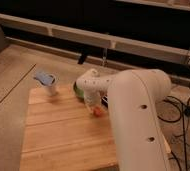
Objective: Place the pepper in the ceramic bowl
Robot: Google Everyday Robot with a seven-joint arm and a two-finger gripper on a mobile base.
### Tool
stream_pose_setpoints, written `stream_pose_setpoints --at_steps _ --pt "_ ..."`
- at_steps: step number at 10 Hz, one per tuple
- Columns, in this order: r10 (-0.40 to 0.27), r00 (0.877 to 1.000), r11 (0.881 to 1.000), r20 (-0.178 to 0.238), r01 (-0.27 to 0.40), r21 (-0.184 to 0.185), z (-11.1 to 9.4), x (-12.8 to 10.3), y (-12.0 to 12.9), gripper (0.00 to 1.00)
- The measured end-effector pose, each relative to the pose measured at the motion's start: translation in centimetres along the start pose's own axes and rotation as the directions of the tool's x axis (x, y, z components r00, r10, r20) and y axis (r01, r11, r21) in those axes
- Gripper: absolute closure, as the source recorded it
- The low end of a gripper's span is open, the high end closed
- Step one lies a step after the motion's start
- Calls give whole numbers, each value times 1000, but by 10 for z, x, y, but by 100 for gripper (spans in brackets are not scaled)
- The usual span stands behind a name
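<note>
The white arm (133, 115) fills the right of the camera view and bends over the wooden board (63, 135). The gripper (95, 105) is at its far end, mostly hidden by the wrist. The orange-red pepper (97, 112) shows just below the wrist, at or near the gripper, low over the board. The green ceramic bowl (77, 90) is only a sliver, peeking out on the left behind the wrist. The pepper sits just right of and in front of the bowl.
A pale cup with a blue cloth (47, 82) stands at the board's back left corner. A grey floor lies to the left. A rail and dark wall run along the back. Cables (188, 107) lie on the right.
</note>
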Motion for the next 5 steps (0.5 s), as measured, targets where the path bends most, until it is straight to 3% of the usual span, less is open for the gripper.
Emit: stream_pose_setpoints --at_steps 1,2,4,5 --pt "16 1000 1000 -9 -16 -6 2 6 -3 96" --pt "32 999 999 -19 -33 -12 2 10 -5 100" --pt "49 998 998 -43 -51 -37 -6 16 -2 100" --pt "13 998 998 -54 -17 -68 -23 14 10 100"
